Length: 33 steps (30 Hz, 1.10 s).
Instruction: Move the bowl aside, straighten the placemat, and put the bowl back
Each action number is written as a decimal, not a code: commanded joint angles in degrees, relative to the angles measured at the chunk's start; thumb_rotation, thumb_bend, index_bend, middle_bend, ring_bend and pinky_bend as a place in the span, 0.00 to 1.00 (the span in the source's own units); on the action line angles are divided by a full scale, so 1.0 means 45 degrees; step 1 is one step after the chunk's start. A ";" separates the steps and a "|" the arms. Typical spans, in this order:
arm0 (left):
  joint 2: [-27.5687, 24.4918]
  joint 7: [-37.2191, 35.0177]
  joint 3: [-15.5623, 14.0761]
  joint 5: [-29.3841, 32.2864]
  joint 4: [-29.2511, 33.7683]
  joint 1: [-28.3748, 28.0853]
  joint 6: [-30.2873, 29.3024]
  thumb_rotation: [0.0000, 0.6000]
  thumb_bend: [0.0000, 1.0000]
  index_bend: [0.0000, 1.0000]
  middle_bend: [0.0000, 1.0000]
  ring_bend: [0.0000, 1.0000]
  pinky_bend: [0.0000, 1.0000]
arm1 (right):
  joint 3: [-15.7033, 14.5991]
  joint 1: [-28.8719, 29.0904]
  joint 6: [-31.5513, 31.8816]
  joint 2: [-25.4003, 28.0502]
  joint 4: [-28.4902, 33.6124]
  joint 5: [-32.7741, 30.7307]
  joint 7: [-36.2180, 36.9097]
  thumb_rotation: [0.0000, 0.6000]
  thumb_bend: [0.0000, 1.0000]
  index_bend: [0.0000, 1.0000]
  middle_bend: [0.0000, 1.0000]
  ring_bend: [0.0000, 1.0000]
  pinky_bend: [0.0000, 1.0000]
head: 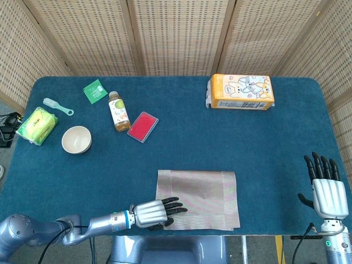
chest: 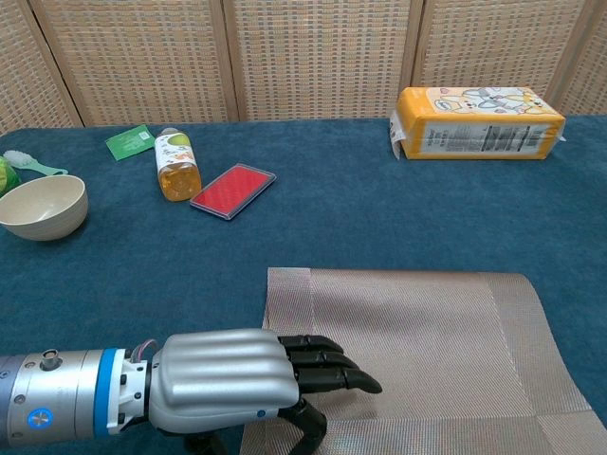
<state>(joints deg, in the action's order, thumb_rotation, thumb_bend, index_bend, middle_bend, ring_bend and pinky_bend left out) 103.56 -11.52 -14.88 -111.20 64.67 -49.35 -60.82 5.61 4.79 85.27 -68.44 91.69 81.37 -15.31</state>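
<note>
The cream bowl (head: 76, 139) (chest: 42, 207) stands empty on the blue cloth at the far left, well away from the mat. The grey woven placemat (head: 201, 199) (chest: 427, 351) lies at the front middle, its near edge at the table's edge, slightly askew. My left hand (head: 154, 212) (chest: 256, 389) holds the mat's near left corner, fingers flat on top and thumb curled under the edge. At the front right corner my right hand (head: 328, 192) stands open, fingers up, touching nothing; the chest view does not show it.
A juice bottle (head: 117, 111) and a red flat case (head: 143, 127) lie left of centre. An orange tissue pack (head: 241, 92) sits at the back right. A green packet (head: 95, 91), a small brush (head: 57, 106) and a yellow-green pack (head: 37, 125) are near the bowl.
</note>
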 commanded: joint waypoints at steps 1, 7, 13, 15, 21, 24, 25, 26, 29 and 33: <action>0.0029 0.0015 0.0019 0.0048 -0.0005 -0.0005 0.0025 1.00 0.47 0.53 0.00 0.00 0.00 | -0.0008 -0.0006 0.0013 0.0017 0.0019 0.0023 0.0020 1.00 0.00 0.00 0.00 0.00 0.00; 0.0095 0.0112 0.0084 0.0177 0.0008 0.0003 0.0046 1.00 0.49 0.60 0.00 0.00 0.00 | -0.0018 -0.0016 0.0037 0.0049 0.0056 0.0058 0.0049 1.00 0.00 0.00 0.00 0.00 0.00; 0.0190 0.0158 0.0151 0.0280 -0.0028 0.0045 0.0010 1.00 0.53 0.69 0.00 0.00 0.00 | -0.0031 -0.0016 0.0030 0.0050 0.0067 0.0076 0.0061 1.00 0.00 0.00 0.00 0.00 0.00; 0.0238 0.0138 0.0187 0.0344 -0.0041 0.0051 0.0025 1.00 0.53 0.74 0.00 0.00 0.00 | -0.0028 -0.0015 0.0029 0.0052 0.0066 0.0072 0.0066 1.00 0.00 0.00 0.00 0.00 0.00; 0.0220 0.0024 0.0359 0.0507 0.0099 0.0069 -0.0127 1.00 0.53 0.80 0.00 0.00 0.00 | -0.0023 -0.0021 0.0037 0.0064 0.0069 0.0068 0.0092 1.00 0.00 0.00 0.00 0.00 0.00; 0.0095 -0.0047 0.0626 0.0623 0.0307 0.0053 -0.0386 1.00 0.53 0.81 0.00 0.00 0.00 | -0.0019 -0.0020 0.0040 0.0068 0.0075 0.0070 0.0090 1.00 0.00 0.00 0.00 0.00 0.00; 0.0039 -0.0071 0.0750 0.0684 0.0395 0.0040 -0.0472 1.00 0.53 0.81 0.00 0.00 0.00 | -0.0021 -0.0021 0.0040 0.0072 0.0080 0.0071 0.0092 1.00 0.00 0.00 0.00 0.00 0.00; -0.0026 -0.0099 0.0892 0.0770 0.0495 0.0021 -0.0536 1.00 0.53 0.81 0.00 0.00 0.00 | -0.0025 -0.0021 0.0038 0.0073 0.0080 0.0074 0.0093 1.00 0.00 0.00 0.00 0.00 0.00; -0.0278 -0.0131 0.1516 0.1155 0.0821 -0.0111 -0.0650 1.00 0.53 0.82 0.00 0.00 0.00 | -0.0031 -0.0021 0.0039 0.0073 0.0086 0.0087 0.0088 1.00 0.00 0.00 0.00 0.00 0.00; -0.0504 0.0032 0.2901 0.2151 0.1011 -0.0488 -0.0387 1.00 0.53 0.82 0.00 0.00 0.00 | -0.0044 -0.0014 0.0024 0.0060 0.0093 0.0096 0.0046 1.00 0.00 0.00 0.00 0.00 0.00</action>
<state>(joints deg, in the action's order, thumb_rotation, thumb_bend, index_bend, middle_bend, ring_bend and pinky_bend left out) 102.09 -11.91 -5.18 -104.25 68.52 -50.37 -63.35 5.42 4.72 85.38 -68.17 92.11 81.80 -15.11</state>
